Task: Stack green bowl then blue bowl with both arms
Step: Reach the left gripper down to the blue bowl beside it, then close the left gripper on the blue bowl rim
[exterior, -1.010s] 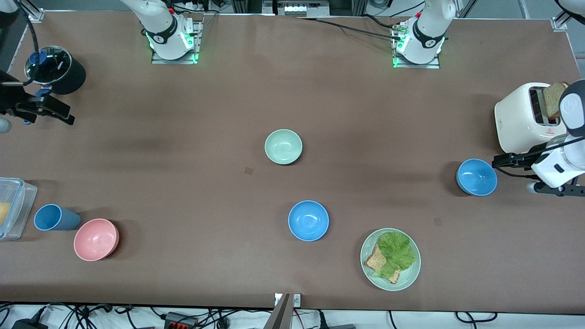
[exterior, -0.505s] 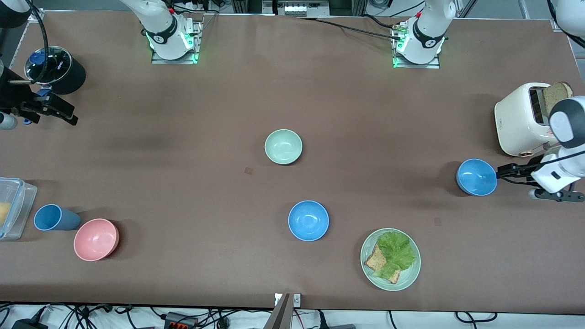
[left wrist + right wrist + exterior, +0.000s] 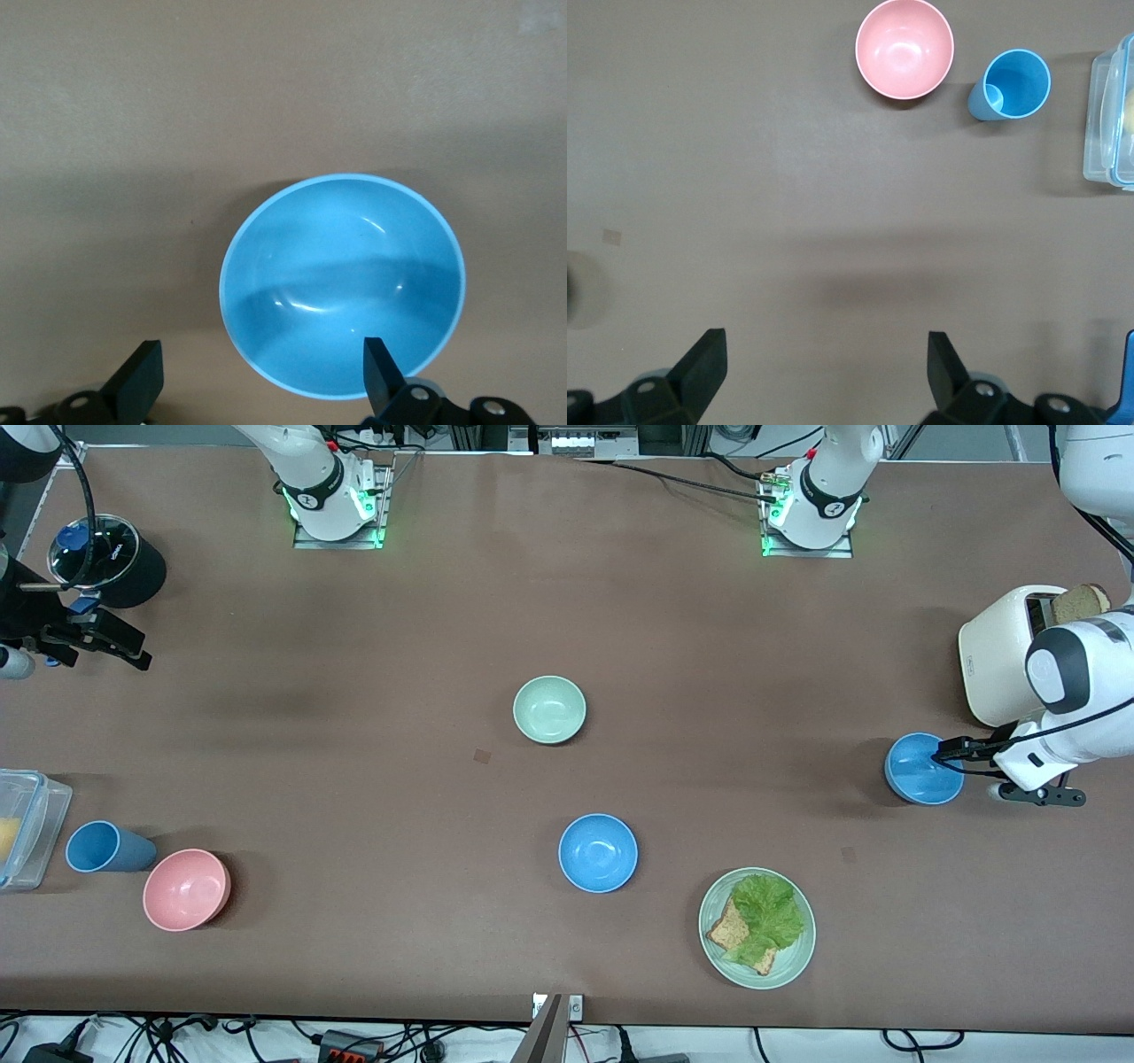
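Note:
The pale green bowl (image 3: pixel 549 709) sits upright mid-table. One blue bowl (image 3: pixel 598 853) stands nearer the front camera than it. A second blue bowl (image 3: pixel 917 775) rests at the left arm's end of the table. My left gripper (image 3: pixel 946 755) hovers open over that bowl's rim. In the left wrist view this blue bowl (image 3: pixel 341 283) lies empty, with the left gripper (image 3: pixel 261 354) straddling its rim, one finger over the bowl and one over bare table. My right gripper (image 3: pixel 133 651) hangs open over bare table at the right arm's end, as the right wrist view (image 3: pixel 824 345) shows.
A pink bowl (image 3: pixel 187 889), a blue cup (image 3: pixel 102 847) and a clear plastic box (image 3: pixel 22 828) stand at the right arm's end. A pale green plate (image 3: pixel 706 921) with bread and lettuce sits near the front edge. A white toaster (image 3: pixel 1001 655) stands beside the left gripper.
My left gripper has moved from beside the blue bowl at the left arm's end to over its rim. The right gripper shifted only slightly. No bowl has moved.

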Controlling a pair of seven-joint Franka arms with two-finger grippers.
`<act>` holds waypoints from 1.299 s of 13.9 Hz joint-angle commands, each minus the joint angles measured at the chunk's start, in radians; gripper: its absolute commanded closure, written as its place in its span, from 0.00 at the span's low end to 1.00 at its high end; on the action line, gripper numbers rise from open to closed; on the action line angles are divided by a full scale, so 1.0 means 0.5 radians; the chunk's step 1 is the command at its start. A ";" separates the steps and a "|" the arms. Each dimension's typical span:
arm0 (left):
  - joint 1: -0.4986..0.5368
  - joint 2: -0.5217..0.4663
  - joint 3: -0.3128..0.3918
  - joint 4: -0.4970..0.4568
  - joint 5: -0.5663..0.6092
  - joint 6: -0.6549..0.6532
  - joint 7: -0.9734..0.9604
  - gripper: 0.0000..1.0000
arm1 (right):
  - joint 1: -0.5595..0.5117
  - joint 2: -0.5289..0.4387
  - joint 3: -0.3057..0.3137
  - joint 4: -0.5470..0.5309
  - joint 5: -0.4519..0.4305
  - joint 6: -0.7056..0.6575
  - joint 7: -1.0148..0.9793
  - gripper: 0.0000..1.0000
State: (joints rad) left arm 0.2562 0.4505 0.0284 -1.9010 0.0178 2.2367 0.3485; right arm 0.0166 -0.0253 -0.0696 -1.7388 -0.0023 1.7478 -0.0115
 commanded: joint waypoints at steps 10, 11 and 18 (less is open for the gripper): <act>0.074 0.154 -0.014 -0.008 0.044 0.147 0.070 0.31 | 0.010 0.008 -0.002 0.041 -0.029 -0.038 -0.017 0.00; 0.071 0.173 -0.014 -0.002 0.041 0.147 0.067 0.34 | 0.010 0.008 -0.005 0.041 -0.026 -0.038 -0.017 0.00; 0.071 0.188 -0.017 0.013 0.041 0.141 0.067 0.71 | 0.010 0.011 -0.002 0.041 -0.029 -0.035 -0.017 0.00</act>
State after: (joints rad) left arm 0.2836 0.5417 0.0270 -1.9043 0.0179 2.3025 0.3733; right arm 0.0173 -0.0243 -0.0696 -1.7367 -0.0024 1.7469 -0.0120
